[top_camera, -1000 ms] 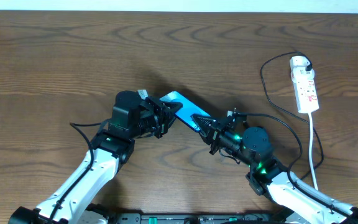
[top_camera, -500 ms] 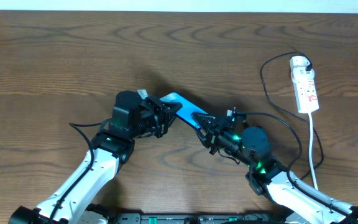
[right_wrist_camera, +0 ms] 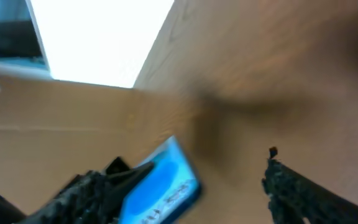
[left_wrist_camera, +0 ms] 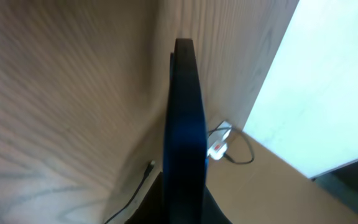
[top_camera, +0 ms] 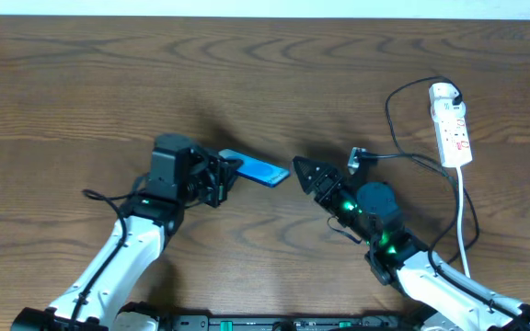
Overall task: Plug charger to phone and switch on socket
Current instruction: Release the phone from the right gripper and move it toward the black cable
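We see the phone [top_camera: 258,171] near the middle of the wooden table [top_camera: 109,92], lifted and held by one end. The left gripper [top_camera: 226,175] is clamped tight on the end that points to 9 o'clock. The rest of the blue screen reaches out toward 3 o'clock, tipped slightly down to 4. In the left wrist view the phone stands edge-on between the fingers as a thin dark blade with a blue sheen.

The right gripper [top_camera: 300,172] sits just off the phone's free end, at its 3 o'clock, with a small gap of bare wood between them. In its wrist view we see its fingers [right_wrist_camera: 291,186] spread wide with nothing between them. The blue phone lies ahead, toward the left-hand finger.

The socket [top_camera: 453,129] lies toward 2 o'clock on the table, well away from both grippers, its long side running from 12 to 6. Its thick white cord [top_camera: 466,221] trails down toward 6 o'clock. At its 12 o'clock end sits the white adapter [top_camera: 443,92].

From there the charger [top_camera: 387,108] loops out toward 9 o'clock, then down, and runs back to its plug tip [top_camera: 355,154]. The tip rests beside the right arm, behind the open fingers, and is not in the phone. We cannot tell how the socket's switches are set.
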{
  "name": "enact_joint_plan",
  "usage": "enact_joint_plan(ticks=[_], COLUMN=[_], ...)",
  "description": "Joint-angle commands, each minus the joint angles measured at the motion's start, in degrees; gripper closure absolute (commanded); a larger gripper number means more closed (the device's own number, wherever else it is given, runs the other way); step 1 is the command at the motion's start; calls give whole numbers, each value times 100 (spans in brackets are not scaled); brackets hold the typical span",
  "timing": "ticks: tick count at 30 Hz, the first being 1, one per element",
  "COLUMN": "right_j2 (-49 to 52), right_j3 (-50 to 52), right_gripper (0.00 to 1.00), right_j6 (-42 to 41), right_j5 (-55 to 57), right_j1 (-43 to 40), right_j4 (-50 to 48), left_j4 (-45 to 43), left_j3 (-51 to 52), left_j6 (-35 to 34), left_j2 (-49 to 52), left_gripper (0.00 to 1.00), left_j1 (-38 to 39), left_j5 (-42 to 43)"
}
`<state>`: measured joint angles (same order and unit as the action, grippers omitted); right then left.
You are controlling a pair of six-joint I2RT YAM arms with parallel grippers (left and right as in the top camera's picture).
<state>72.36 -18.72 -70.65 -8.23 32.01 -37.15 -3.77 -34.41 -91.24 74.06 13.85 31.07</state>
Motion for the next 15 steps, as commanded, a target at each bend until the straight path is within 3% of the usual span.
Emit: enact_joint_plan(ticks=[1, 4, 8, 12, 15], right_j2=[2, -15, -168, -527, -719], right_j3=[-83, -83, -122, -629, -1460], right_gripper=[14, 1, 1, 1, 1], right_j6=[1606, 2118, 2461, 2970, 4026], right_j5=[197, 181, 168, 177, 520], right_j1=[-254, -439, -695, -986, -1058], right_j4=[9, 17, 249, 1777, 3659], left_j4=[-138, -743, -1626, -1740, -1878], left_j3=[-164, -286, -560, -938, -1019], left_j6=[111, 15, -129, -114, -74], left_j2=[264, 669, 1390, 2092, 2369], left_gripper=[93, 92, 93, 93, 92], left_j1=[-221, -214, -214, -214, -173], left_j5=[50, 396, 1134, 2017, 2400])
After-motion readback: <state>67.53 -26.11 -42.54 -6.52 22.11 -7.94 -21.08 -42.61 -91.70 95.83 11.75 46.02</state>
